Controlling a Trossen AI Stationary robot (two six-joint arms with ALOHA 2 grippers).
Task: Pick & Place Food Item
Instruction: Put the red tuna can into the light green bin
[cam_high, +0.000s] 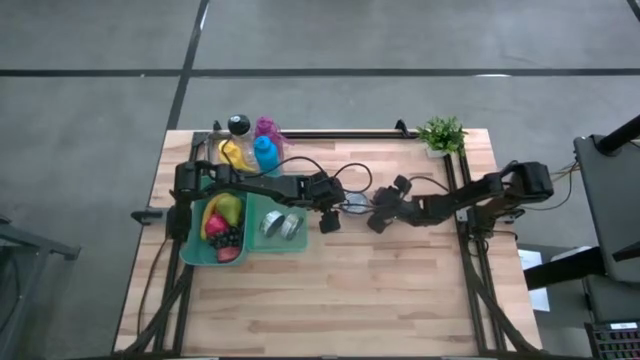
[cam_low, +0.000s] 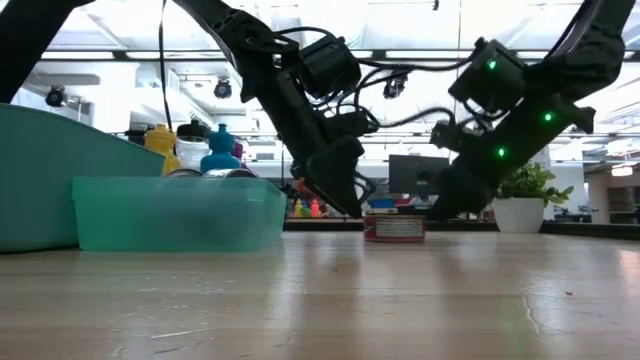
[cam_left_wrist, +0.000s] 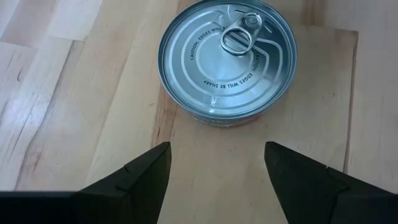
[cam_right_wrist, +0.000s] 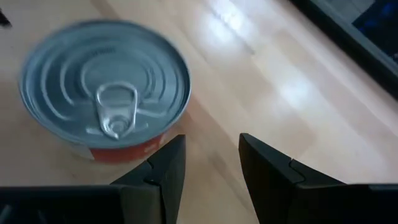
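Flat round silver tin can with pull-tab lid and red label (cam_left_wrist: 227, 59) sitting upright on the light wooden table (cam_high: 380, 290), mid-table between both arms. Left gripper (cam_left_wrist: 217, 163) hovering beside it, fingers apart, nothing held. Right gripper (cam_right_wrist: 211, 155) hanging near the can's other side, fingers nearly together, empty. Teal plastic bins (cam_high: 292, 245) standing further left

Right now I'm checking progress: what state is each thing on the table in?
Tin can: upright on the table, sealed, pull-tab flat, held by neither gripper.
Left gripper: open, empty, by the can.
Right gripper: partly shut, empty, beside the can.
Green bins: one holds fruit, the other two cans.
Bottles: upright, capped.
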